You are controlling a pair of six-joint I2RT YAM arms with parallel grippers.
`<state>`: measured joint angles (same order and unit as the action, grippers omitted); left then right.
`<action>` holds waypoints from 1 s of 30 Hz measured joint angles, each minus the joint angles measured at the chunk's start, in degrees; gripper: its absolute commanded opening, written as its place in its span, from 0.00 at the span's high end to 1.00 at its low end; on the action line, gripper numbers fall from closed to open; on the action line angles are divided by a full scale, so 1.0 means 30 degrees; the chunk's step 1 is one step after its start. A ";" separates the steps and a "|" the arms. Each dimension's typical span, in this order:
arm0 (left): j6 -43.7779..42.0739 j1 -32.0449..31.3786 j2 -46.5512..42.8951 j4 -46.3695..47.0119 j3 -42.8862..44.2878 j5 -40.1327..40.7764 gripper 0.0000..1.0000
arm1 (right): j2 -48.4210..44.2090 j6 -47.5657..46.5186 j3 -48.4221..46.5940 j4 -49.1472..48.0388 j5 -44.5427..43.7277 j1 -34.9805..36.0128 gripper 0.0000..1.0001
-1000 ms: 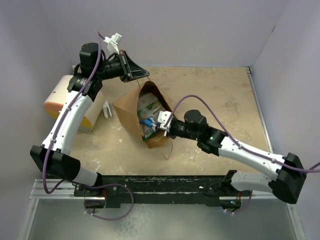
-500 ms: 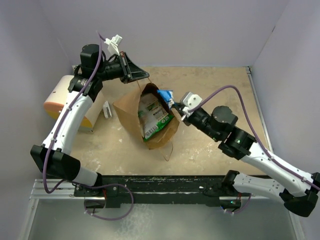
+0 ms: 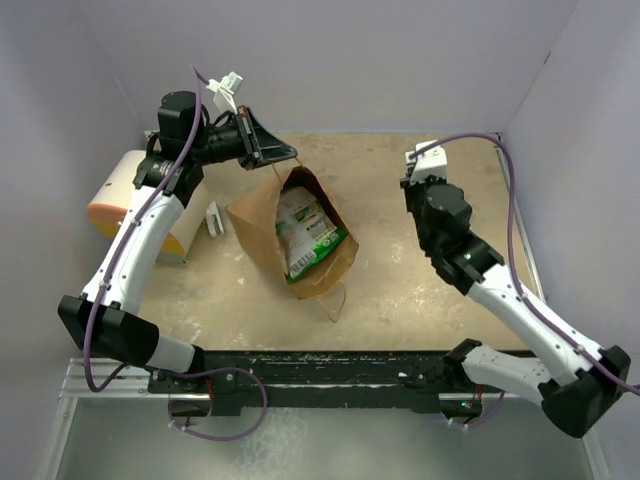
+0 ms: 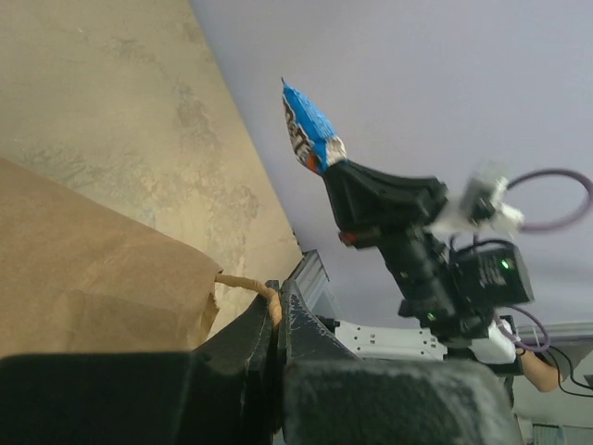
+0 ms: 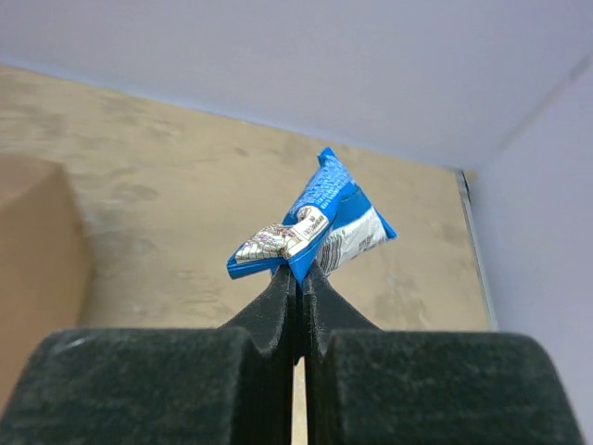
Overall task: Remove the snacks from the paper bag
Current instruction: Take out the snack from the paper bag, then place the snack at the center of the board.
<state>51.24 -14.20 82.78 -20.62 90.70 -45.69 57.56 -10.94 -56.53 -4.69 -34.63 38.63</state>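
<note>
**Blue packet is out of the bag and needs a place to land**

The right end effector [image 5: 298,274] is pressed together on one corner of a small blue crinkly foil packet [image 5: 322,218]. The packet stands up from the fingertips in the air, over the right rear part of the sandy-coloured bench [image 5: 139,204] and well apart from the bag. The step in hand looks like carrying this snack away and setting it down.

Only an edge of the packet is pinched, so it could swing or slip. A smooth move would suit, coming low over the bench before the fingers part. A bare spot far from the bag's mouth seems best, leaving room for later packets.

The left end effector [image 4: 275,311] is clamped on the thin twisted paper handle [image 4: 243,280] of the tall brown kraft paper bag [image 3: 256,214]. It lifts that side so the mouth gapes toward the top camera. Holding that handle steady would probably make the next reach easier.

Inside the bag, a green-and-white foil packet [image 3: 306,234] fills most of the visible opening. Whether other snacks lie under it cannot be told, so the task is judged only partly done.
</note>
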 measured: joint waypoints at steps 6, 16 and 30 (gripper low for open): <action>0.0044 0.0000 -0.0022 0.0022 -0.0138 -0.0109 1.00 | 0.3738 0.4073 0.0000 0.0189 -0.0175 -0.4692 1.00; 0.0095 0.0000 -0.0058 0.0452 -0.0328 -0.0503 1.00 | 1.1256 0.5574 -0.2375 0.0197 -0.0437 -0.9340 1.00; 0.0073 0.0015 -0.0080 0.0692 -0.0517 -0.0867 1.00 | 1.9118 0.3592 -0.8255 0.0765 -0.1639 -1.1715 1.00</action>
<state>51.46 -14.15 82.54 -18.55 89.14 -48.29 114.91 -0.16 -81.30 -2.39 -39.55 3.49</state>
